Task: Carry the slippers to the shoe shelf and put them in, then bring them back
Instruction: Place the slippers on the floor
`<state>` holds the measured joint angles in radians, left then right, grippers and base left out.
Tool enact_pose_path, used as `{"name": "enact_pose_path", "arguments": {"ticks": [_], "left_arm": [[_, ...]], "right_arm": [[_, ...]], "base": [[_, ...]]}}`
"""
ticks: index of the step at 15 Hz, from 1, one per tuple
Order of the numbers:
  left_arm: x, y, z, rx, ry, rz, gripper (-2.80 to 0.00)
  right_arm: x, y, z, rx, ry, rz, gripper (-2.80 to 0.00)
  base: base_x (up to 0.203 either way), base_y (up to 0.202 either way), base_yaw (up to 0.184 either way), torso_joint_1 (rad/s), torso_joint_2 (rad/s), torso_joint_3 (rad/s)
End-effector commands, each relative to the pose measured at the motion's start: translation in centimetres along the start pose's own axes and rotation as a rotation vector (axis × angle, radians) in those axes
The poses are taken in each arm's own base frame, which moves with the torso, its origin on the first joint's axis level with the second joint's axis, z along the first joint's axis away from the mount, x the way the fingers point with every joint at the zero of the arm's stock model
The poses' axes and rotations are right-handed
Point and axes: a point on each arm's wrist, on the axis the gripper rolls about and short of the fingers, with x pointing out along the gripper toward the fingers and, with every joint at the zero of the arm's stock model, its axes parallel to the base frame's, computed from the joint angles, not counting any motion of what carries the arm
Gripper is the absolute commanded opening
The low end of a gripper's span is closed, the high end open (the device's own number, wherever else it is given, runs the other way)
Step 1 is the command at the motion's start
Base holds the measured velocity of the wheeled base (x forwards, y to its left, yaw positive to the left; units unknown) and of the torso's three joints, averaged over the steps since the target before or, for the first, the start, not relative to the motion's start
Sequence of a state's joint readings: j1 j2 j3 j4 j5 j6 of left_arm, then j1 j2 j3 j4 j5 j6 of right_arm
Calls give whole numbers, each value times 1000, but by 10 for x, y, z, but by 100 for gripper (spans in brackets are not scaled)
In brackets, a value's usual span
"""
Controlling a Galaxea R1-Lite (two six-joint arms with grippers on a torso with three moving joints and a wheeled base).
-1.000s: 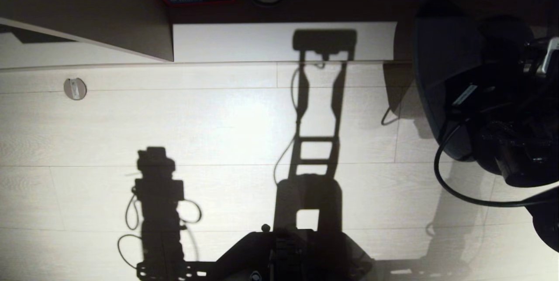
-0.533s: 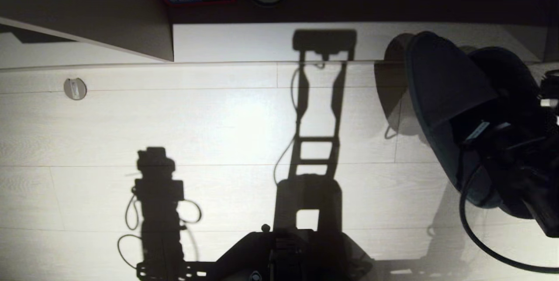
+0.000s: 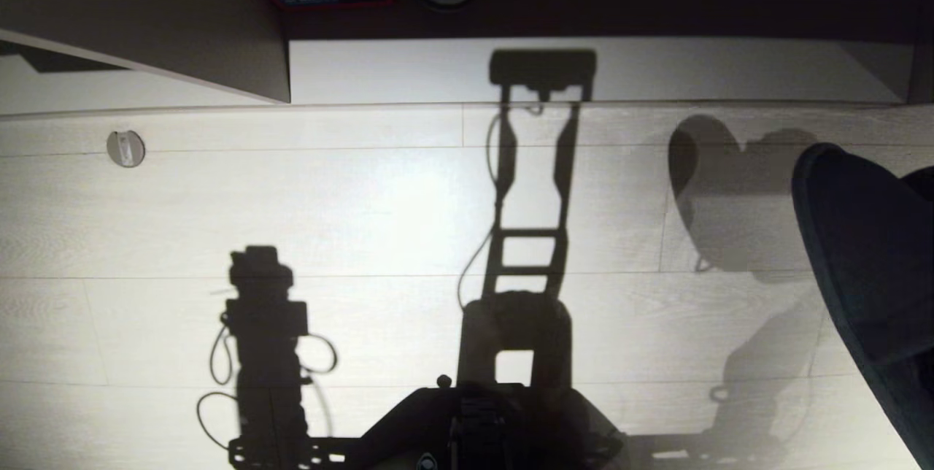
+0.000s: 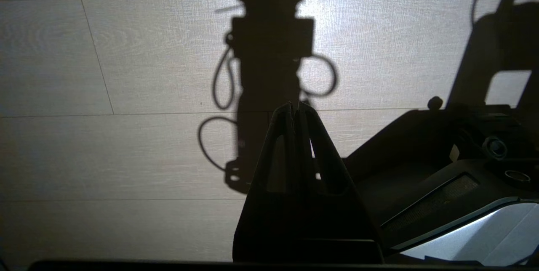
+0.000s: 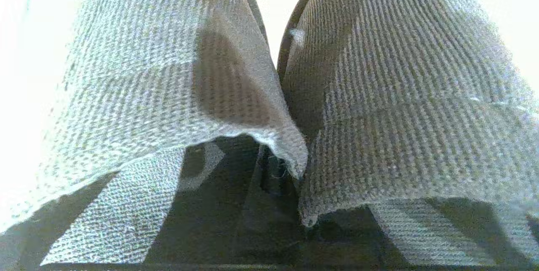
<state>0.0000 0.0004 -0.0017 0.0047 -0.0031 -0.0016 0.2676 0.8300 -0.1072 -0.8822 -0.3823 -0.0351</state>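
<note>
Two slippers (image 5: 379,107) of ribbed, knitted grey-blue fabric hang side by side, their inner edges pinched together by the right end effector (image 5: 276,178), clamped tight on them. In the head view they show as a dark rounded shape (image 3: 868,273) at the right edge, above the pale plank floor (image 3: 328,200). The left end effector (image 4: 297,109) is closed, holding nothing.

slippers (image 3: 868,273) now lower and further toward the right edge of the head view, right arm and its cable gone from that view, their shadow (image 3: 730,193) now fully on the pale floor (image 3: 365,200), shelf board uncovered
</note>
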Motion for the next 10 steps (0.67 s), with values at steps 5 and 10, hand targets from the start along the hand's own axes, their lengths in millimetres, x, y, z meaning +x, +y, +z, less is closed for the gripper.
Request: {"name": "enact_pose_path", "arguments": {"ticks": [5,10], "left_arm": [[0,0,0,0,0,0,-280],[0,0,0,0,0,0,-280]], "right_arm": [[-55,-22,-29,-29,19,0,-280],[-81,-25,-52,-46,84,47,-280]], "base": [[0,0,0,0,0,0],[0,0,0,0,0,0]]}}
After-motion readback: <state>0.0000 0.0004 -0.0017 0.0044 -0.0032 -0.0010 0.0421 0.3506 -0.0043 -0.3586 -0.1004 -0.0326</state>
